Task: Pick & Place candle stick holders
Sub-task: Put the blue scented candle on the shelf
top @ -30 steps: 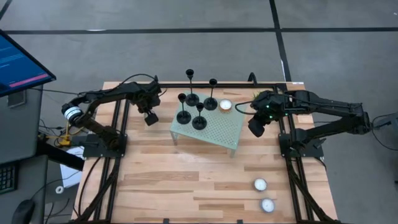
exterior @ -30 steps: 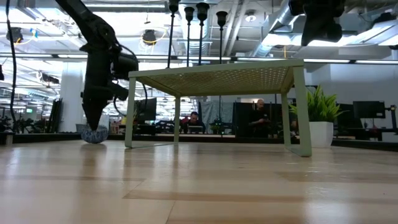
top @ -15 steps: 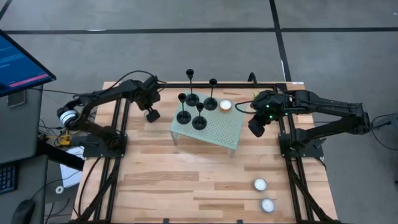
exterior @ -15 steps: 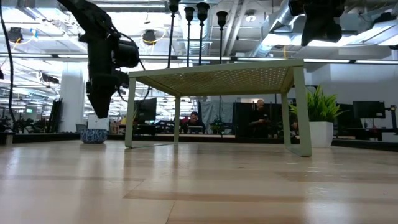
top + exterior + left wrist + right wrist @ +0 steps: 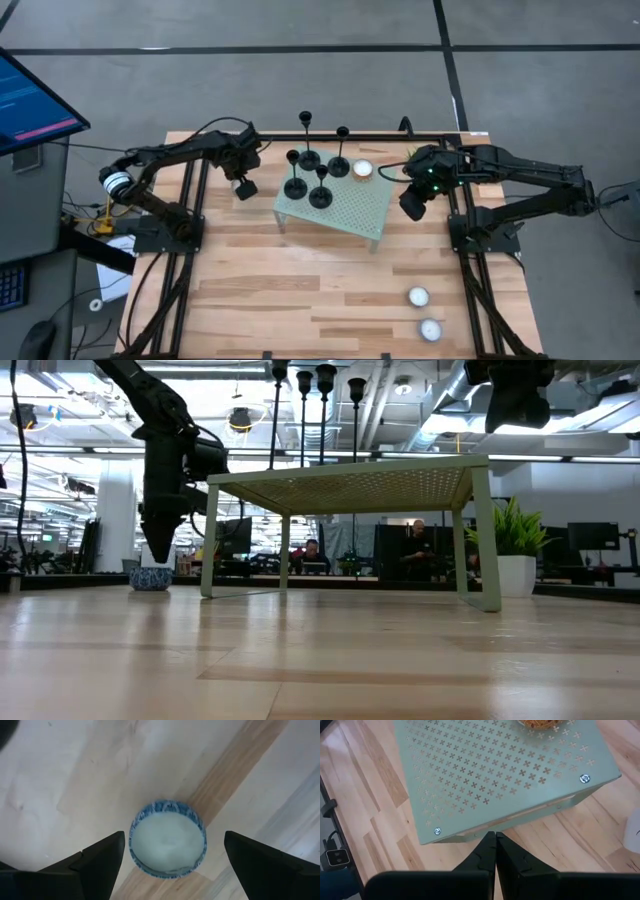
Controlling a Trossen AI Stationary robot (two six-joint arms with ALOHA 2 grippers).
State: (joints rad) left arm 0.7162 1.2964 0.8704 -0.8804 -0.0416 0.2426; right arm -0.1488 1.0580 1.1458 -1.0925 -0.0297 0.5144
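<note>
The four candle stick holders (image 5: 315, 170) stand in a tight cluster on the far-left corner of the small green perforated stand (image 5: 345, 212), which sits at about twelve o'clock from the middle of the wooden surface (image 5: 300, 290). Each holder is upright on its disc base, its long axis vertical and its cup pointing straight up; the stems differ in height. In the low view they rise as thin black rods above the stand's top. A round candle (image 5: 362, 169) rests on the stand just at three o'clock of the cluster. The left claw (image 5: 243, 187) hangs at nine o'clock of the stand, above a small blue-rimmed bowl (image 5: 167, 837); its wrist view shows the fingers spread wide apart and empty. The right claw (image 5: 411, 207) hovers at three o'clock of the stand, its fingers pressed together on nothing. My judgement is that a holder has yet to be gripped, and the left claw, already spread, is the nearer one. A sound approach would come in level, close on a stem below the cup, take an outer holder first so the neighbours are not knocked, and lift straight up along the stem's axis before moving sideways.
</note>
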